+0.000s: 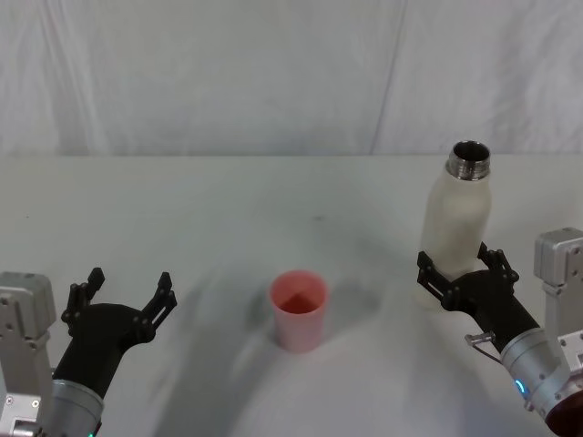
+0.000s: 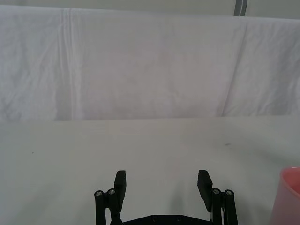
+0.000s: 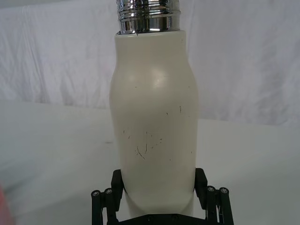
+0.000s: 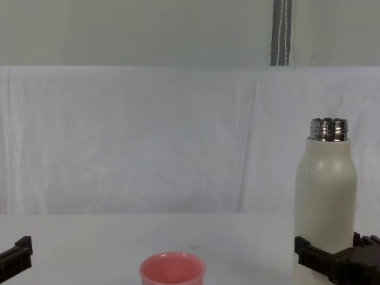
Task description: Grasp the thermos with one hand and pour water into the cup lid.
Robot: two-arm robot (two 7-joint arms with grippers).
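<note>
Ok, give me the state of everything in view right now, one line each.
thermos: upright on the table, uncapped, steel neck open.
cup lid: upright, mouth up, standing apart from the thermos.
right gripper: fingers either side of the thermos's lower body, around it.
left gripper: open, holding nothing, left of the cup lid.

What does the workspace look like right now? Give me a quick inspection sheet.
Surface: white table, dry as far as seen.
Thermos: upright, cap off, at the robot's right.
Cup lid: upright at centre, apart from the thermos.
Clutter: nothing seen.
Right gripper: fingers either side of the thermos's lower body.
Left gripper: open, holding nothing, left of the cup lid.
Cables: thin wire loop by the right wrist.
Surroundings: white cloth backdrop.
</note>
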